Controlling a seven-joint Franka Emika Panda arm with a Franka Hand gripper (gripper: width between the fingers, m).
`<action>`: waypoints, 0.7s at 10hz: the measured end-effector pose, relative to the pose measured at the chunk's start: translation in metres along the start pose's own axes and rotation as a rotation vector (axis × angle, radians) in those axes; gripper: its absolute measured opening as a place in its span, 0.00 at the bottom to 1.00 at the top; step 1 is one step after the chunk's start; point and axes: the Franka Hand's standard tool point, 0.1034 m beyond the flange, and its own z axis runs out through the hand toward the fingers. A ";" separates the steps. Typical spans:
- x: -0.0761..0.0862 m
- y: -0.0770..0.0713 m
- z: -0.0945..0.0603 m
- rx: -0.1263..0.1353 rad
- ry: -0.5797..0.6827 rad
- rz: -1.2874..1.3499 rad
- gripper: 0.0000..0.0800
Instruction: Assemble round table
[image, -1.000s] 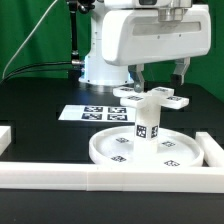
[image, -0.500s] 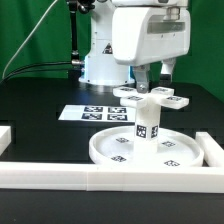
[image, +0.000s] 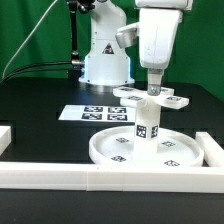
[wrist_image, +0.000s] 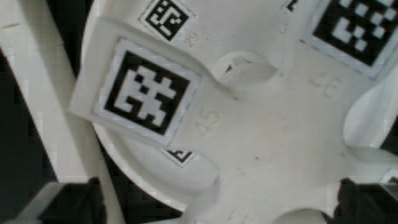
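The big round rimmed disc lies flat on the black table. The short thick leg stands upright on its middle. The cross-shaped foot piece sits on top of the leg. My gripper hangs straight down over the foot's middle, its fingertips at the level of the foot. In the wrist view the foot fills the picture with its tags. The gripper is open, one dark finger on each side of the foot, with a dark gap showing beside it.
The marker board lies behind the disc toward the exterior view's left. Long white border rails run along the front and the exterior view's right. The arm's base stands behind.
The wrist has turned about its vertical axis over the foot piece, from broadside to narrow-side toward the camera. The fingers still sit over the foot's middle. The table parts have not moved.
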 end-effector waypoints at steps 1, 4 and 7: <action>-0.001 0.000 0.000 0.000 -0.001 -0.035 0.81; -0.004 -0.003 0.001 0.002 -0.021 -0.205 0.81; -0.005 -0.013 0.009 0.021 -0.032 -0.325 0.81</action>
